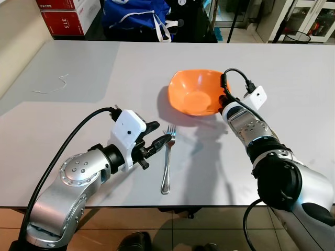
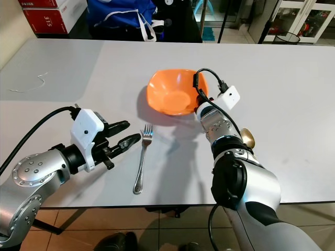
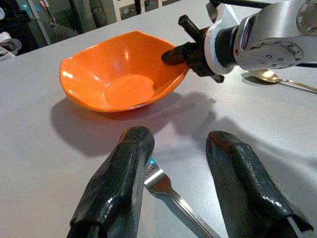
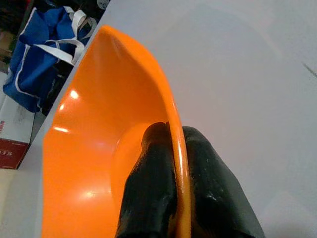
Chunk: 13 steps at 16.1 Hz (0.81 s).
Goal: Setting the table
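Observation:
An orange bowl sits mid-table, tipped slightly. My right gripper is shut on the bowl's near-right rim, one finger inside and one outside. A silver fork lies on the table in front of the bowl, tines pointing at it. My left gripper is open at the fork's tines, its two black fingers held above the table just left of the fork head without closing on it. A gold spoon lies on the table just right of my right forearm.
A thin white string lies on the table's far left. Behind the table are a blue bag, red and white boxes and a bin. The table's front edge runs just under my arms.

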Available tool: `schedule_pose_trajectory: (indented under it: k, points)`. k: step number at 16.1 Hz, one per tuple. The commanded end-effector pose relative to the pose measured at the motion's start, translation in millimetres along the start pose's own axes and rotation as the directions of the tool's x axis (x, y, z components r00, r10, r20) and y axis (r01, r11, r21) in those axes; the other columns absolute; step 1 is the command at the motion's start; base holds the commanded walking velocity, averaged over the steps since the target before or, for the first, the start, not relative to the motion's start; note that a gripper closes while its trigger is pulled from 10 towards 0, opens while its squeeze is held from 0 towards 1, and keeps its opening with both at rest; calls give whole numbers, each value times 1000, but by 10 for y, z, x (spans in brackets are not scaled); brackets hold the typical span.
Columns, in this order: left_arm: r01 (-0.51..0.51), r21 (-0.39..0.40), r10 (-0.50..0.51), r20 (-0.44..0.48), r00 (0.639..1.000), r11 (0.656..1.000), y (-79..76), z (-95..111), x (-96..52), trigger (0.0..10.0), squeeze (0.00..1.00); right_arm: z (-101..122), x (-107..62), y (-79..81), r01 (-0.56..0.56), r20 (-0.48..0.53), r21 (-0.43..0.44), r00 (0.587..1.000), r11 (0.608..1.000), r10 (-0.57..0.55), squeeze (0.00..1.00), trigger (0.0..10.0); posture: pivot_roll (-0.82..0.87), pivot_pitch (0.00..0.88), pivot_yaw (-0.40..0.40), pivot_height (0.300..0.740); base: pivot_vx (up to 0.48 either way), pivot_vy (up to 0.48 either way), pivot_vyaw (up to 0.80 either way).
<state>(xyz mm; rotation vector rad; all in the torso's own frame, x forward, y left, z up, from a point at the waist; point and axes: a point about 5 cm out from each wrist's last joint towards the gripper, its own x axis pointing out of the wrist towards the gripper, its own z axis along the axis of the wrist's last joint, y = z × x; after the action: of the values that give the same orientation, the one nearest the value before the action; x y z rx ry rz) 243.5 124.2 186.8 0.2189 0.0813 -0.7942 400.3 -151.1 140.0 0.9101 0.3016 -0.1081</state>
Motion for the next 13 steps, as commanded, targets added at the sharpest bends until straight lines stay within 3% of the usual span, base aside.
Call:
schedule_pose_trajectory:
  k: [1, 2, 3, 11, 12, 13]
  points:
    - [24, 4, -24, 6, 1000, 1000, -61, 21, 0, 10000, 0, -14, 8, 60, -1, -15, 13, 1000, 1000, 1, 725, 10000, 52, 129, -5, 740, 0, 0, 0]
    - [24, 3, -24, 6, 1000, 1000, -64, 20, 1, 10000, 0, -27, 7, 53, -1, -22, 20, 1000, 1000, 1, 961, 10000, 52, 128, -6, 740, 0, 0, 0]
    - [22, 3, -22, 7, 1000, 1000, -67, 20, 3, 10000, 0, -38, 6, 47, -2, -29, 23, 1000, 1000, 3, 1000, 10000, 52, 127, -7, 740, 0, 0, 0]
    - [-18, 19, 18, 25, 1000, 1000, -17, 50, 2, 10000, 0, 95, -7, -31, -17, 14, -37, 1000, 999, 18, 1000, 10000, 45, 107, -15, 740, 0, 0, 0]
    - [-29, 30, 29, 26, 999, 999, -4, 54, 0, 10000, 0, 118, -10, -48, -15, 20, -35, 1000, 999, 16, 0, 10000, 43, 104, -16, 740, 0, 0, 0]
    - [-51, 55, 50, 28, 998, 997, 20, 59, 5, 10000, 0, 169, -16, -75, -14, 35, -44, 999, 999, 15, 0, 10000, 38, 95, -16, 740, 0, 0, 0]
